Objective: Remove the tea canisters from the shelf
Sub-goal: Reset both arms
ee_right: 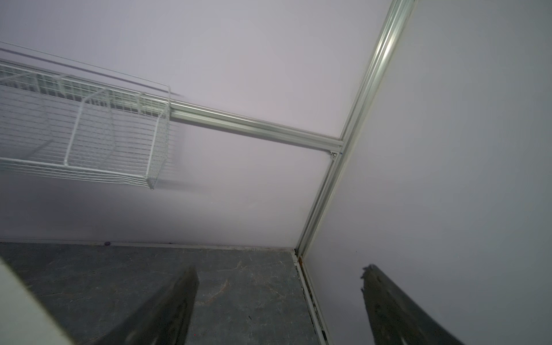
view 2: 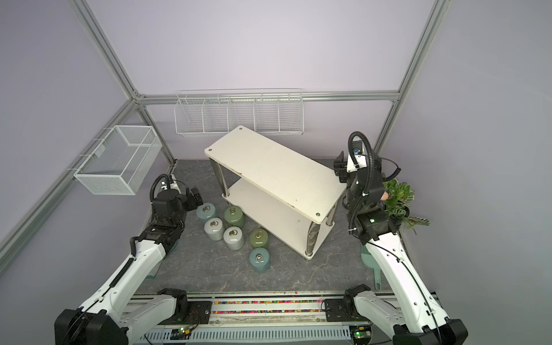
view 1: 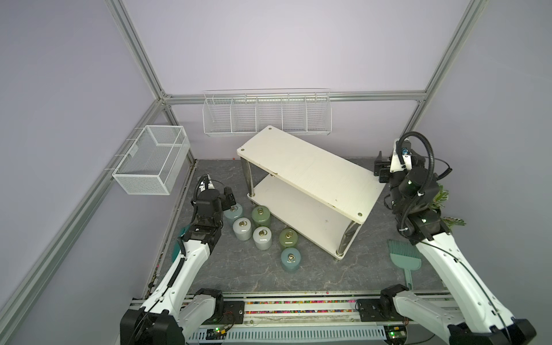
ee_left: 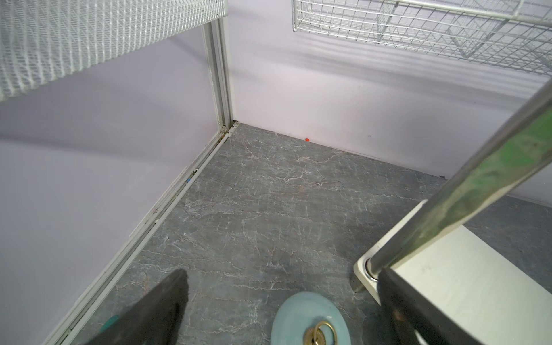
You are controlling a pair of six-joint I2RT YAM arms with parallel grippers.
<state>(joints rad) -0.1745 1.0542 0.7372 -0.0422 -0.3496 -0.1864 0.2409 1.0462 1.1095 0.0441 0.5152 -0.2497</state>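
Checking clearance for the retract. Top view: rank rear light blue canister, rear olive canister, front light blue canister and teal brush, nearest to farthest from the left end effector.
1. rear light blue canister, right by the open left end effector.
2. rear olive canister, beside the shelf.
3. front light blue canister, at the front.
4. teal brush, far right side.

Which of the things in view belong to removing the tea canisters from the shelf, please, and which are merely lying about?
Job in hand: tea canisters, all six standing on the tabletop; shelf.

Lying about: wire rack; mesh basket; plant; teal dustpan.
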